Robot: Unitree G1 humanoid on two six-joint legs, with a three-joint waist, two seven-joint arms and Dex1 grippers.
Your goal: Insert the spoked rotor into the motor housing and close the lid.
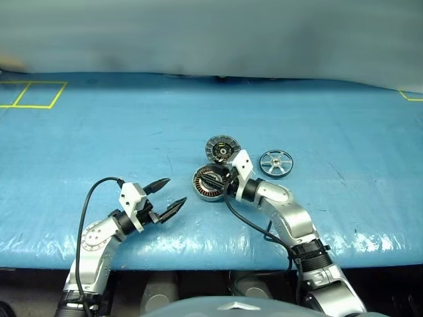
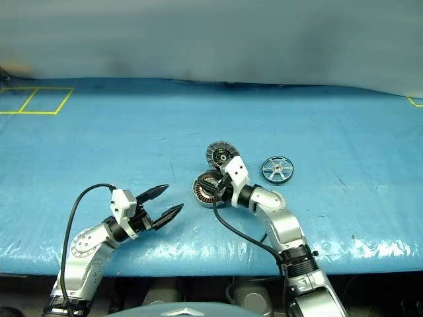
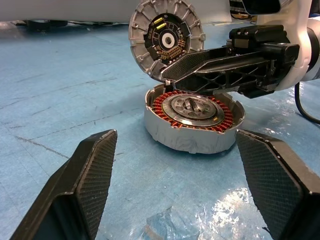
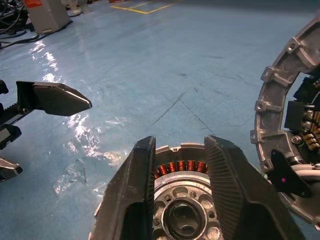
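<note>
We see the right gripper (image 4: 179, 192) w/ fingers narrowly parted over the motor housing (image 3: 192, 120), lid (image 3: 167, 37) upright behind it, spoked rotor (image 1: 275, 163) just beside, left gripper (image 1: 166, 196) wide open nearby.

Blue table surface (image 1: 99, 139) lies bare across its left and far parts; wide free passage there. Obstacle cluster sits centre: motor housing (image 1: 209, 183) with lid (image 1: 221, 149) standing upright at its far edge, blocking approach from behind. Right gripper (image 3: 172, 75) reaches over the housing top, fingers slightly parted, occupying access from above. Spoked rotor (image 1: 275, 163) lies flat to the right, apart from the housing. Left gripper (image 1: 168, 196), jaws spread, hangs left of the housing with a bare gap between.
</note>
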